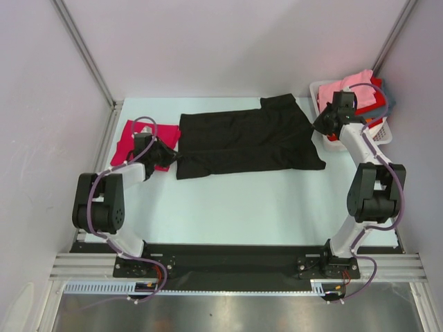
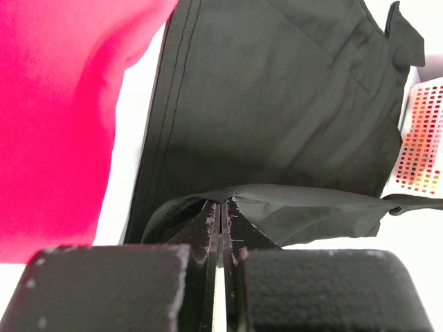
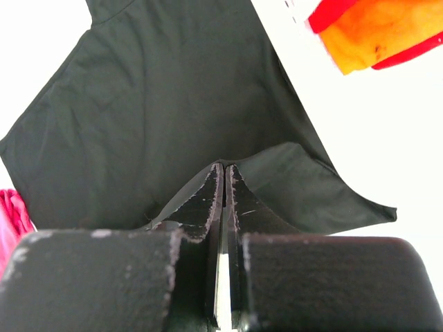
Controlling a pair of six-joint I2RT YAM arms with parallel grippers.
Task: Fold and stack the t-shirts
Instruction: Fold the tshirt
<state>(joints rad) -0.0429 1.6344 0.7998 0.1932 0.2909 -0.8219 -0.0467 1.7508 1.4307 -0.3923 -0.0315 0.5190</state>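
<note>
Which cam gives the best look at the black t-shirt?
Top external: the whole black t-shirt is in frame, spread out. Left wrist shows it obliquely and cropped, an edge pinched in the left gripper; right wrist likewise, an edge pinched in the right gripper.

Black joints (image 1: 104, 204), white links (image 1: 128, 177), purple cables (image 1: 143, 119); left tool (image 2: 220, 203) black, scuffed.
</note>
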